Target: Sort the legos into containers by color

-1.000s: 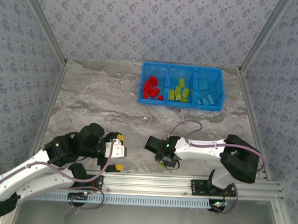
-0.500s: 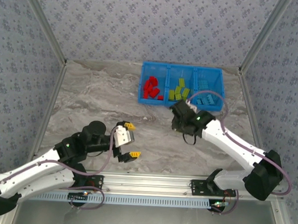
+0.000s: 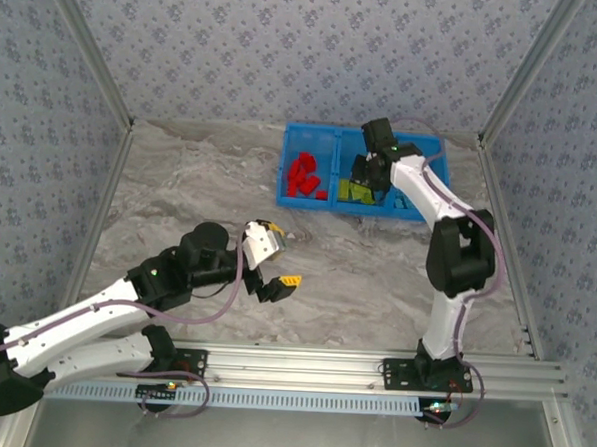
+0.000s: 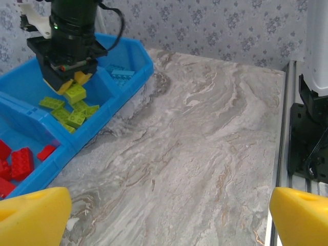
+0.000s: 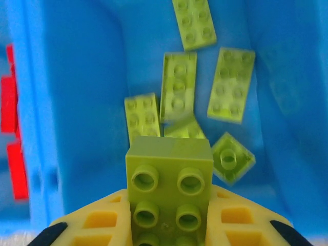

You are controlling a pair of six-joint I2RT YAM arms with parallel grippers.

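My right gripper (image 5: 169, 207) hangs over the middle compartment of the blue bin (image 3: 359, 211), shut on a lime green lego (image 5: 170, 174) with its studs facing the camera. Below it several lime green legos (image 5: 178, 87) lie loose on the compartment floor. Red legos (image 3: 303, 176) fill the left compartment and light blue legos (image 3: 416, 185) the right one. In the left wrist view the right gripper (image 4: 69, 77) holds the green lego (image 4: 75, 93) just above the pile. My left gripper (image 3: 280, 255) stands open over bare table, nothing between its yellow fingers (image 4: 31, 215).
The marble tabletop (image 3: 200, 188) stretches left and in front of the bin. An aluminium rail (image 3: 371, 363) runs along the near edge, and patterned walls close off the sides and back. The right arm's base post (image 4: 307, 128) stands on the near rail, right of centre.
My right arm has swung from the near table edge out to the bin, carrying the green lego over the middle compartment. The left gripper has reached a little farther forward and right, still open.
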